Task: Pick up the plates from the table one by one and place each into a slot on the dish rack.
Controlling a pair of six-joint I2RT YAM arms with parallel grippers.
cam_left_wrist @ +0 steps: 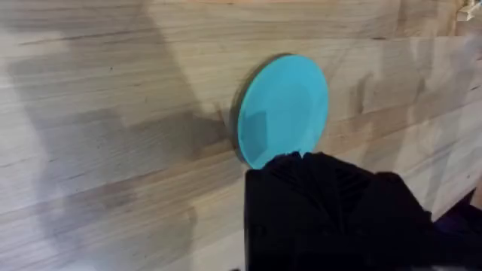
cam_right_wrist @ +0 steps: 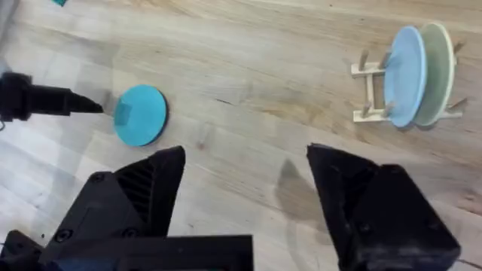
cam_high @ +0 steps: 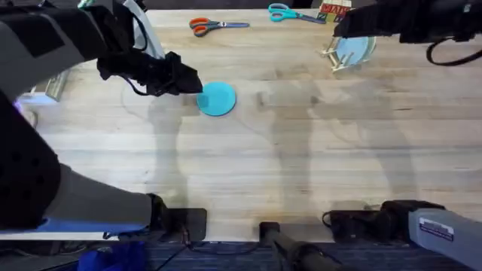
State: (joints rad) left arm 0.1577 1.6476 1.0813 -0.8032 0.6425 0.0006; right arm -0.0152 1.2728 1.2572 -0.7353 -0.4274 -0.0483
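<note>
A teal plate (cam_high: 217, 98) (cam_left_wrist: 282, 109) (cam_right_wrist: 139, 114) lies left of the table's (cam_high: 301, 143) middle. My left gripper (cam_high: 194, 83) (cam_right_wrist: 94, 107) is at its left rim, shut and empty above the table, and hides the near part of the plate in the left wrist view. The plate lies flat on the table. A pale blue plate (cam_high: 354, 49) (cam_right_wrist: 404, 75) stands upright in the wooden dish rack (cam_high: 337, 60) (cam_right_wrist: 370, 94) at the far right. My right gripper (cam_high: 346, 28) (cam_right_wrist: 247, 154) hangs open and empty above the table near the rack.
A cream plate (cam_right_wrist: 435, 68) stands in the rack behind the pale blue one. Orange-handled scissors (cam_high: 207, 26) and teal-handled scissors (cam_high: 290, 13) lie along the far edge, with a colourful box (cam_high: 335, 9) beside them. Bare wood stretches between plate and rack.
</note>
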